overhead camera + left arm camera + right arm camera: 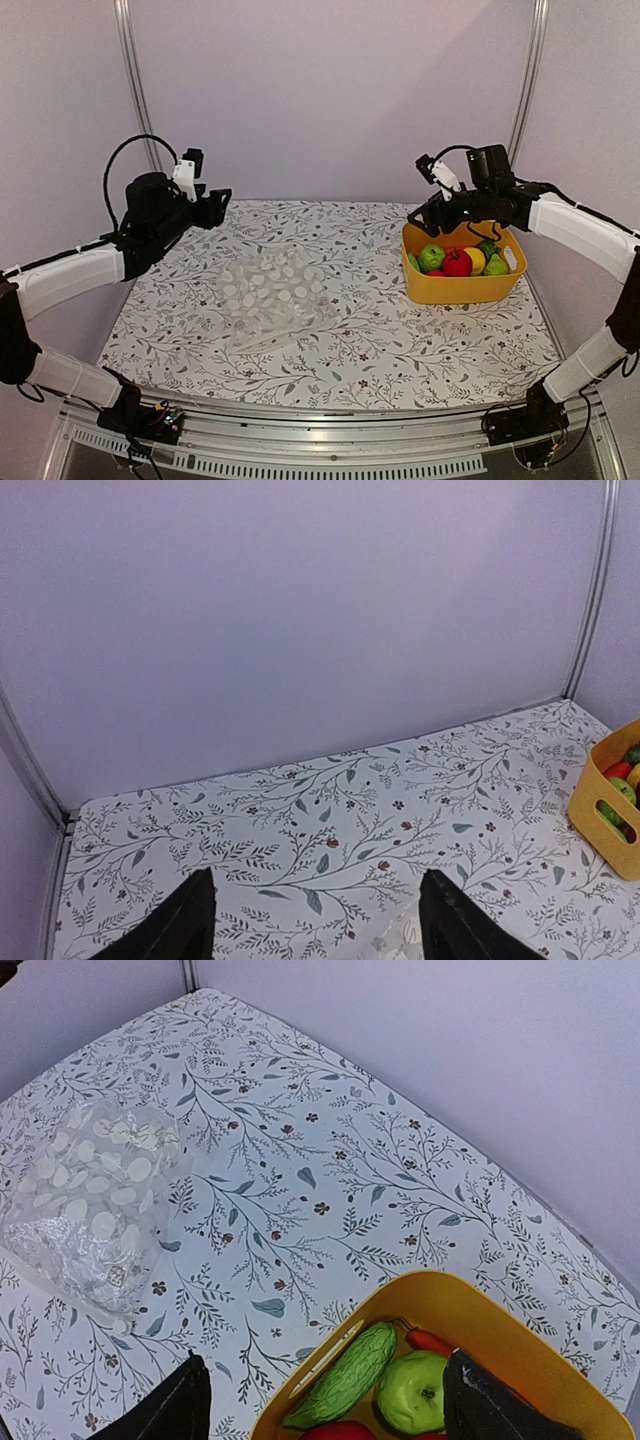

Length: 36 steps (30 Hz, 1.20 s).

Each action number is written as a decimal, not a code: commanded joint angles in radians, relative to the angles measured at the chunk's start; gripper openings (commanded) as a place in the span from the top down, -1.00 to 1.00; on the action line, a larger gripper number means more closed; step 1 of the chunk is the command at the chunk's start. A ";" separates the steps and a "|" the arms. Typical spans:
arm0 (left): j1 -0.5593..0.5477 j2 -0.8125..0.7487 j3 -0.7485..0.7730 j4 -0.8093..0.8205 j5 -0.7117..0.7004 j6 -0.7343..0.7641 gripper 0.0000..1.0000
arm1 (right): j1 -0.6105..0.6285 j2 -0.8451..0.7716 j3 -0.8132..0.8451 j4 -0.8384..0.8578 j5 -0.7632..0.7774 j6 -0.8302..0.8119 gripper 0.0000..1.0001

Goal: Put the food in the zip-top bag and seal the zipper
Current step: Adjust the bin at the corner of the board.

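The clear zip-top bag (275, 295) with white dots lies flat and crumpled mid-table, also seen in the right wrist view (90, 1200). Its zipper is too faint to make out. The food sits in a yellow bin (462, 290): a green apple (432, 257), a red fruit (457, 263) and a lemon (476, 260). The right wrist view shows a ridged green vegetable (350, 1375), a green apple (415, 1395) and a red chili pepper. My right gripper (425, 215) (325, 1360) hovers open above the bin's far left corner. My left gripper (215, 205) (320, 920) hangs open and empty, high beyond the bag.
The table carries a floral-print cloth (340, 250) and is closed in by pale walls with metal corner posts (135, 90). The yellow bin (605, 810) stands at the right side near the wall. A metal rail (330, 440) runs along the near edge.
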<state>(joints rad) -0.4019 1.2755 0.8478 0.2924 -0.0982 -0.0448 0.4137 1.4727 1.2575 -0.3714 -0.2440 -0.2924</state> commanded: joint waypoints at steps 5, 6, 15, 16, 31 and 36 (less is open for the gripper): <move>-0.041 0.028 0.026 -0.044 0.009 0.011 -0.38 | 0.063 0.243 0.155 -0.100 0.096 0.101 -0.55; -0.045 0.028 0.028 -0.046 0.009 0.011 -0.38 | 0.068 0.274 0.177 -0.114 0.107 0.116 -0.54; -0.056 0.016 0.039 -0.059 0.015 0.008 -0.38 | 0.077 0.440 0.269 -0.161 0.214 0.224 -0.50; -0.056 0.014 0.040 -0.059 0.014 0.008 -0.38 | 0.076 0.447 0.273 -0.166 0.216 0.231 -0.49; -0.056 0.009 0.045 -0.063 0.037 -0.001 -0.36 | 0.079 0.449 0.240 -0.191 0.126 0.192 0.40; -0.057 0.010 0.047 -0.064 0.054 -0.008 -0.35 | 0.080 0.357 0.143 -0.193 0.079 0.117 0.82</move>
<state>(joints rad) -0.4454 1.2961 0.8661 0.2478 -0.0677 -0.0460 0.4843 1.9083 1.4715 -0.5430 -0.0921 -0.0925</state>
